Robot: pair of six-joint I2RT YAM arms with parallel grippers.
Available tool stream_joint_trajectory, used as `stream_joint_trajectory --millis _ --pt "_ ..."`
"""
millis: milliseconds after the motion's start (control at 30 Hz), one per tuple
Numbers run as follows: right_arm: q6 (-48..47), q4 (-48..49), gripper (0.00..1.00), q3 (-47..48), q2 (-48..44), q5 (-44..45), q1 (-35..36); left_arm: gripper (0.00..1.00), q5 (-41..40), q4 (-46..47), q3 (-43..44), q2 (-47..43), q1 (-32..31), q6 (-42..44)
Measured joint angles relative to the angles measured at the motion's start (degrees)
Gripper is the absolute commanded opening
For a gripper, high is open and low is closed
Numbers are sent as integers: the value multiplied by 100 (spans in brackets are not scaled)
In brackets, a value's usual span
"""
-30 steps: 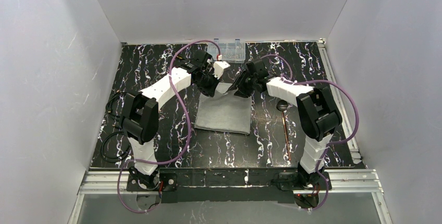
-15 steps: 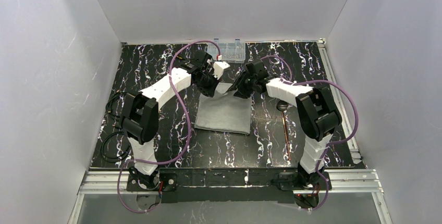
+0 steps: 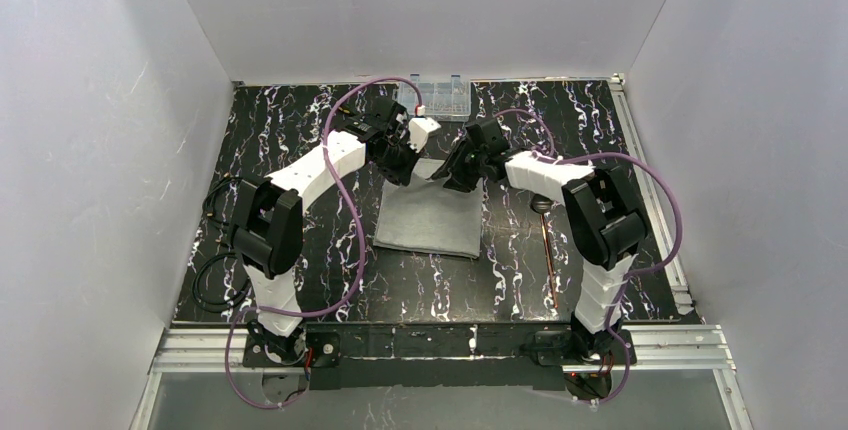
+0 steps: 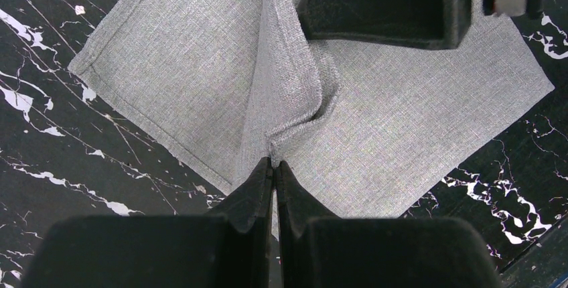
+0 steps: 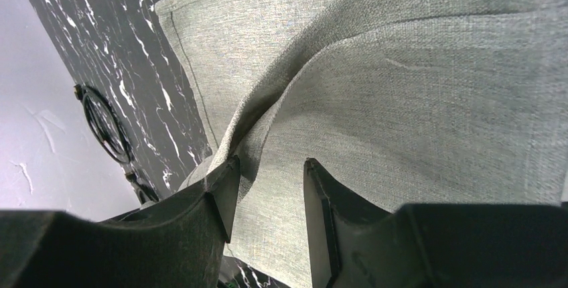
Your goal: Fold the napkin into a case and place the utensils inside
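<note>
Your left gripper [image 4: 274,165] is pinched tight on a raised ridge in from the far edge of the napkin [image 3: 430,218], which lies mid-table, folded square. Your right gripper [image 5: 268,167] stands about half open, its jaws either side of the lifted fold and not visibly clamped. The utensils [image 3: 548,255] lie on the table to the right, apart from the cloth. You look mid-fold: close the right on that fold, then move both together.

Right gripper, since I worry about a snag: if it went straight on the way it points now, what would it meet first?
The napkin: its raised fold lies just ahead of the open right gripper. How close is hard to judge from the wrist view.
</note>
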Motion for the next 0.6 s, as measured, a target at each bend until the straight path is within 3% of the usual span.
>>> stream_joint_trajectory --millis 600 --pt "483 286 54 157 350 -234 251 0 -28 61 -96 -20 0 -44"
